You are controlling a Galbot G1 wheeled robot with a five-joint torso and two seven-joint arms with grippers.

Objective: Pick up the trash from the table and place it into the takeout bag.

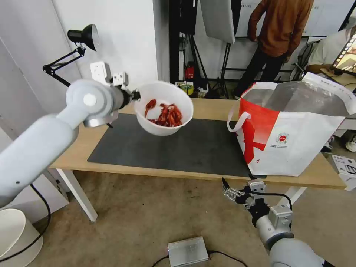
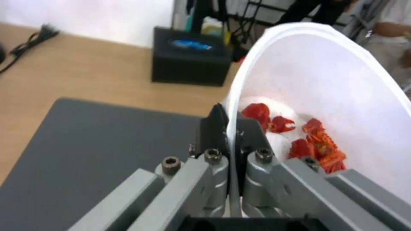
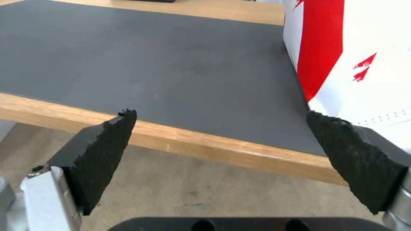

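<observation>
The white round bowl (image 1: 164,107) of red crayfish shells hangs tilted above the left half of the dark mat (image 1: 178,148) on the table (image 1: 211,108). My left gripper (image 1: 135,95) is shut on the bowl's left rim. In the left wrist view the bowl (image 2: 334,80) has its thin rim pinched by the left gripper (image 2: 231,128), one finger inside and one outside. The takeout bag (image 1: 296,137) stands open at the table's right end, silver lining showing. My right gripper (image 1: 239,185) waits open at the table's front edge, near the bag (image 3: 364,48); its pads (image 3: 107,150) hold nothing.
A black box (image 2: 190,57) sits at the table's far edge behind the mat. A black desk lamp (image 1: 83,37) is clamped at the far left. On the floor lie a silver box (image 1: 187,251) and a white bin (image 1: 15,233).
</observation>
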